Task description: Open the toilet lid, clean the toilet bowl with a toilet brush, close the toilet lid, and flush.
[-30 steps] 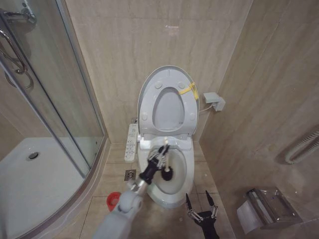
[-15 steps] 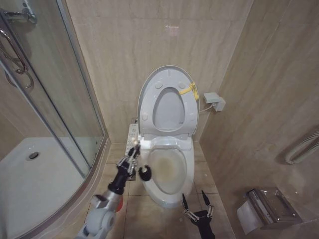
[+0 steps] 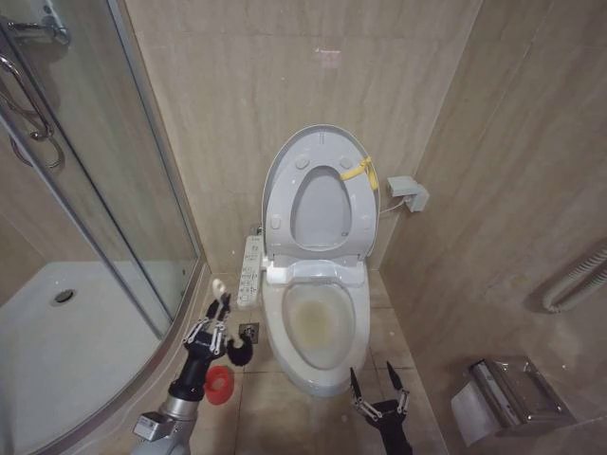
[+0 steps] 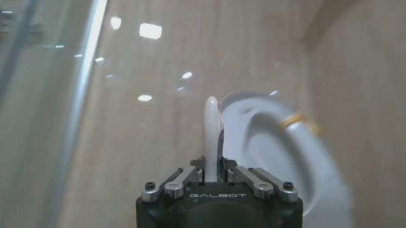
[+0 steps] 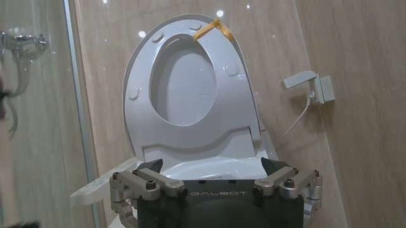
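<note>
Left gripper [image 3: 212,329], low on the floor side of the bowl, clamped on the thin white handle of the toilet brush [image 3: 228,332]; the handle rises straight out between the fingers in the left wrist view [image 4: 211,137], and the dark bristle head hangs beside the gripper, just above a small round red holder [image 3: 219,384]. Whether the bristles touch the holder cannot be told. Right gripper [image 3: 377,387] sits at the lower edge of the head view, in front of the bowl's nose, its two pointed fingers spread wide and holding nothing; its arm is cut off by the frame.

Toilet lid [image 3: 318,194]: glossy white oval, raised against the beige tiled wall together with the ring-shaped seat, a yellow tag [image 3: 360,171] on its upper rim. Toilet bowl [image 3: 318,327]: white, elongated ceramic, open, with a yellowish stain inside. A long white button panel [image 3: 249,269] runs along its side nearest the left gripper.

Surroundings: a curved glass shower screen [image 3: 114,190] and white shower tray close behind the left arm; a small floor drain [image 3: 248,333] between brush and bowl; a white wall box [image 3: 408,192] with cable beside the lid; a metal paper dispenser [image 3: 507,393] on the wall near the right arm.
</note>
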`<state>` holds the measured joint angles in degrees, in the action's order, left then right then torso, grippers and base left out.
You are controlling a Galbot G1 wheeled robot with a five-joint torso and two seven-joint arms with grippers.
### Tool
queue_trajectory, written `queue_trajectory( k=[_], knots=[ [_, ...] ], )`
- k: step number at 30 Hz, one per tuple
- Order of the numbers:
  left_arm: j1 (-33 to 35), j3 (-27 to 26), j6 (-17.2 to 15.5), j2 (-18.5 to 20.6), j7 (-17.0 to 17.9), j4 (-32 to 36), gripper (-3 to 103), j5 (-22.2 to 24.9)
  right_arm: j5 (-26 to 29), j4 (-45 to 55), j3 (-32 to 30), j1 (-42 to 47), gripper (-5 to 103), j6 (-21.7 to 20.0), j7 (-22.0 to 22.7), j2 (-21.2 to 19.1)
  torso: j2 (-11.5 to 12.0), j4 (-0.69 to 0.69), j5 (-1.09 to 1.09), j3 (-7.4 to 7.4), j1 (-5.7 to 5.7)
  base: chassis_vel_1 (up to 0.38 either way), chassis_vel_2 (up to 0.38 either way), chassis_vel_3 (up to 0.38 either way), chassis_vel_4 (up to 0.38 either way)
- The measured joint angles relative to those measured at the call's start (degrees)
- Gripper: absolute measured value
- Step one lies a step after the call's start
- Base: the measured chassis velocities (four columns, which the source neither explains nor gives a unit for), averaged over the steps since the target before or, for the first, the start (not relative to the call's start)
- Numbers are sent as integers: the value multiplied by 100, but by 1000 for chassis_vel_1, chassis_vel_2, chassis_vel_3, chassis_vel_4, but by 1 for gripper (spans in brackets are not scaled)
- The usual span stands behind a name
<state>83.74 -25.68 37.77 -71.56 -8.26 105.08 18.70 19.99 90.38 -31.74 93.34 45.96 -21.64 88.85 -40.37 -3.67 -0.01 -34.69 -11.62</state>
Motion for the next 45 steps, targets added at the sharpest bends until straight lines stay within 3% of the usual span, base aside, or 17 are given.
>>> queue_trajectory(
  k=[5, 8, 18, 26, 45],
  knots=[
    [-89, -386, -76, -98, 329, -626, 16, -107, 42, -62, 9, -71, 100, -3, 0, -19, 0, 0, 1, 0, 0, 0, 0, 0, 0],
    [-147, -519, -76, -101, 350, -914, 16, -62, 53, -92, 22, -109, 100, -8, 0, -29, 1, 1, 0, 0, 0, 0, 0, 0, 0],
    [-555, -841, 88, -205, 63, -1919, 16, 239, 87, -177, 60, -144, 100, -7, -28, -61, 0, 0, 1, 0, 0, 0, 0, 0, 0],
    [-1220, -607, -12, -376, -180, -3001, 16, 439, 83, -243, 87, -208, 100, -7, -51, -92, 1, 0, 1, 0, 0, 0, 0, 0, 0],
    [-2291, -544, -67, -601, -229, -4468, 16, 183, 155, -306, 105, -195, 100, 13, -96, -140, 1, -1, 2, 0, -1, 0, 0, 0, 0]
  ],
)
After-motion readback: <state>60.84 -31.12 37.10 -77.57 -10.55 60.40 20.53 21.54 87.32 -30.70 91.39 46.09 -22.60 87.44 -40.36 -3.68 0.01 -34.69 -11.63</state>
